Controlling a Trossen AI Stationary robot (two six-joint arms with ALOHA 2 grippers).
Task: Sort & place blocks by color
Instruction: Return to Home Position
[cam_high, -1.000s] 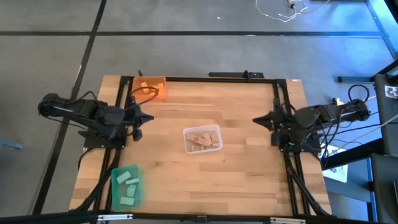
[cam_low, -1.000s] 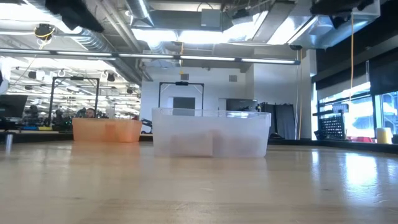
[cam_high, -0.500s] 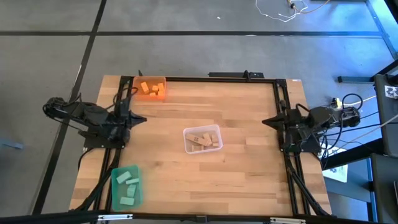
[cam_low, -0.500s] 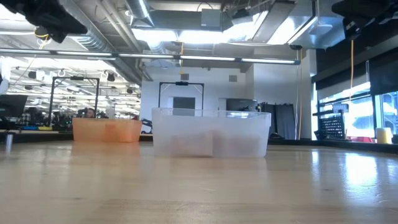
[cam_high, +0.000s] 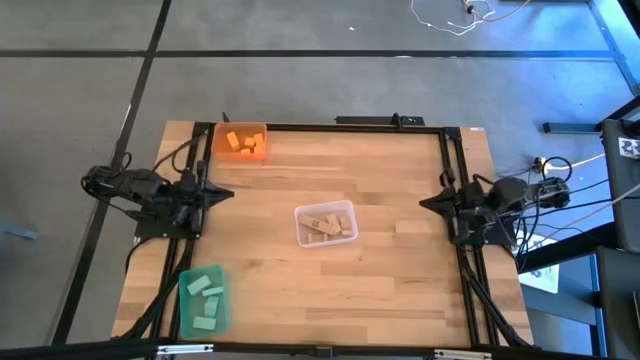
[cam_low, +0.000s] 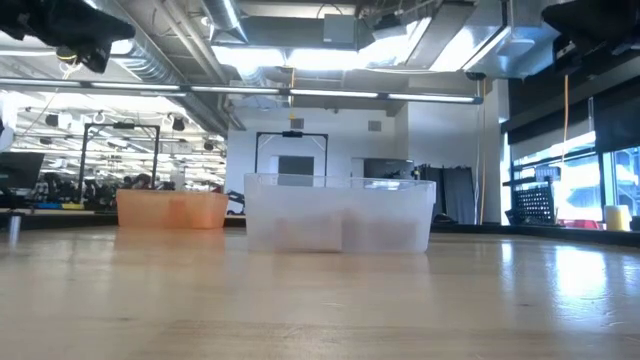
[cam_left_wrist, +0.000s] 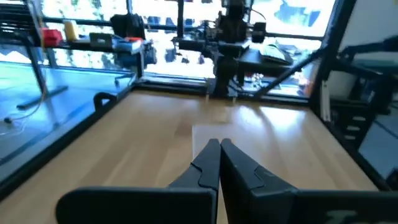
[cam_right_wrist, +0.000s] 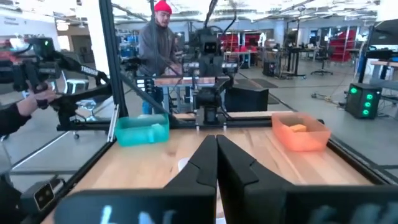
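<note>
Sorting looks done: the orange blocks (cam_high: 244, 141) lie in the orange bin (cam_high: 240, 126), the green blocks (cam_high: 205, 297) in the green bin (cam_high: 187, 315), and the tan blocks (cam_high: 327, 225) in the clear bin (cam_high: 299, 228) at mid-table. No loose block shows on the table (cam_high: 390, 160), though the high view is too coarse to be sure. The left gripper (cam_left_wrist: 219, 144) sits at the table's left edge, the right gripper (cam_right_wrist: 216, 138) at its right edge. Both have fingers pressed together, holding nothing. Only parking the arms seems left.

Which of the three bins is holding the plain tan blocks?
The clear bin in the middle of the table; the orange bin holds orange blocks, the green bin mint blocks.
</note>
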